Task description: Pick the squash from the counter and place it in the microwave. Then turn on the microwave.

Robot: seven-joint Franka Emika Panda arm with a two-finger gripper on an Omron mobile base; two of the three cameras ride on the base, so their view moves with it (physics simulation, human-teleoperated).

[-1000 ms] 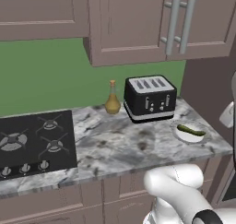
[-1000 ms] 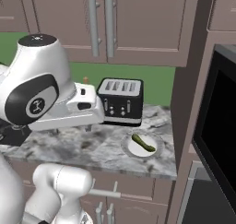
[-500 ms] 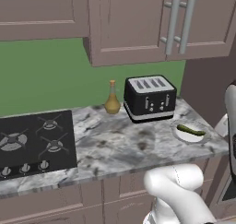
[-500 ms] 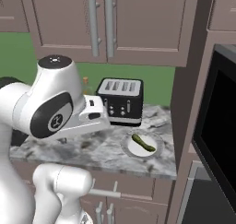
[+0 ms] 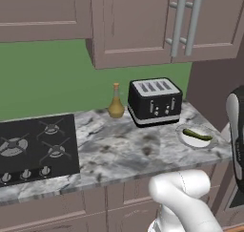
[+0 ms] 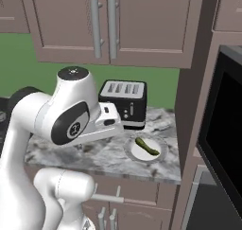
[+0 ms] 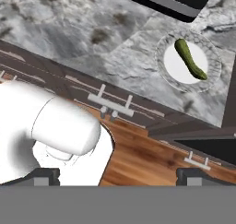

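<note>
On my table (image 5: 119, 154) I see the squash (image 5: 197, 134) lying on a small plate (image 5: 187, 139) near the right end, close to the front edge. The toaster (image 5: 154, 101) stands just behind the plate, with a bottle (image 5: 116, 102) to its left against the wall. The cooktop (image 5: 33, 147) is set in at the far left. The microwave (image 6: 226, 129) sits right of the table
</note>
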